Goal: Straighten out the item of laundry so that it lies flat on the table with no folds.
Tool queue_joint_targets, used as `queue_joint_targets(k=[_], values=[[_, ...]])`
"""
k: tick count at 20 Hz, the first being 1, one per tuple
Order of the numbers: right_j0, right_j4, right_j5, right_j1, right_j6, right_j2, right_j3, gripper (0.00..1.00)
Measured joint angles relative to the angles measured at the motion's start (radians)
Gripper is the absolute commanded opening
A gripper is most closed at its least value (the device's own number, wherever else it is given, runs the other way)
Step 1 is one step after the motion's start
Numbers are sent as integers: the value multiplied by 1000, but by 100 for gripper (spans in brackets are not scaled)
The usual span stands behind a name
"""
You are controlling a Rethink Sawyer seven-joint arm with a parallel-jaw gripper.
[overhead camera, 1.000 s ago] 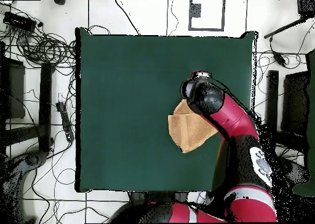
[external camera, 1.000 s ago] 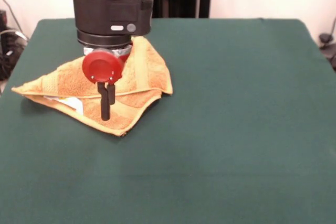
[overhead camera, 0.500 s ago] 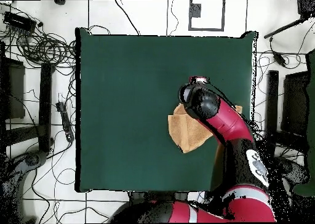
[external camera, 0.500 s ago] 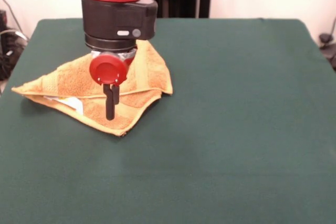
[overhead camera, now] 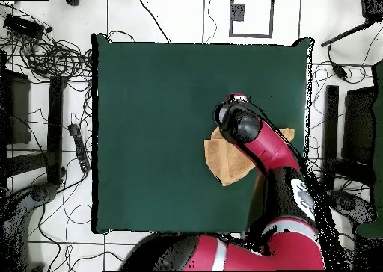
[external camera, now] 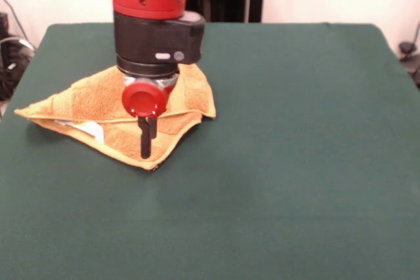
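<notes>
The item of laundry [external camera: 82,101] is a golden-orange towel, folded into a rough triangle on the left part of the green table [external camera: 295,136]. A white tag [external camera: 92,129] shows at its near left edge. My gripper [external camera: 147,140] hangs from the red and black arm over the towel's near corner. Its dark fingers are wide open and hold nothing. In the overhead view the towel [overhead camera: 223,164] lies partly under the arm's wrist [overhead camera: 239,123], which hides the fingers.
The towel's left tip lies close to the table's left edge [external camera: 10,119] in the front view. Cables and dark stands [overhead camera: 45,67] lie on the floor around the table in the overhead view.
In the front view the arm has shifted to the right and a little lower over the towel. The fingers stay wide open. The towel has not moved.
</notes>
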State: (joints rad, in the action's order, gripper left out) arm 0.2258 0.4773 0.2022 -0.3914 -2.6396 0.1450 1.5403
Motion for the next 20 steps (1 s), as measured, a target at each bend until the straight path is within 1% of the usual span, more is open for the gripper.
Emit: queue_joint_targets(k=[3, 4, 5, 9, 12, 17, 20], values=[[-66, 38, 0, 36, 0, 57, -15, 100], [-73, 42, 0, 39, 0, 62, -16, 100], [-102, 60, 0, 53, 0, 78, -19, 100], [-126, 76, 0, 63, 0, 81, -19, 100], [-112, 78, 0, 59, 0, 68, -16, 100], [-43, 77, 0, 33, 0, 48, 2, 100], [-22, 77, 0, 19, 0, 47, 12, 100]])
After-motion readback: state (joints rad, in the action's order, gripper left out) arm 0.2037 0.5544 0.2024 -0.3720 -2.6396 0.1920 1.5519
